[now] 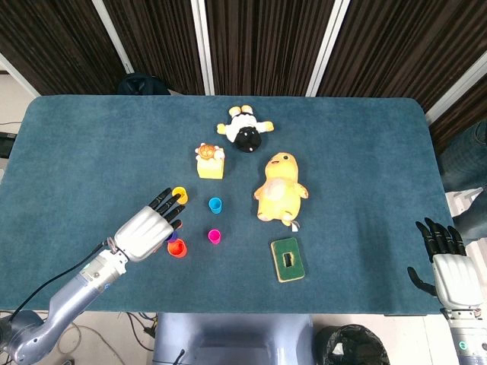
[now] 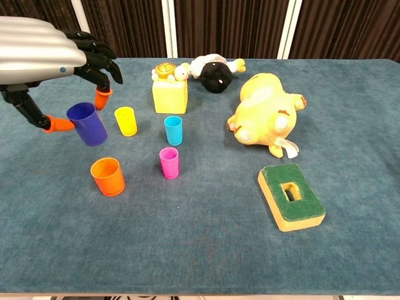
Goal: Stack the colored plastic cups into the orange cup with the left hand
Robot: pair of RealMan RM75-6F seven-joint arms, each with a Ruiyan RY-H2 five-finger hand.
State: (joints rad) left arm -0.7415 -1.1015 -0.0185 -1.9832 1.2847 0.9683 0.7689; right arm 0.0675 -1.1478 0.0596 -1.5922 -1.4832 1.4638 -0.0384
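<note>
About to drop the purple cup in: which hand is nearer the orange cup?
Left. The left hand holds the purple cup just above the orange cup; the right hand is far off at the table's right edge.

Left hand holds purple cup in air above orange cup.
</note>
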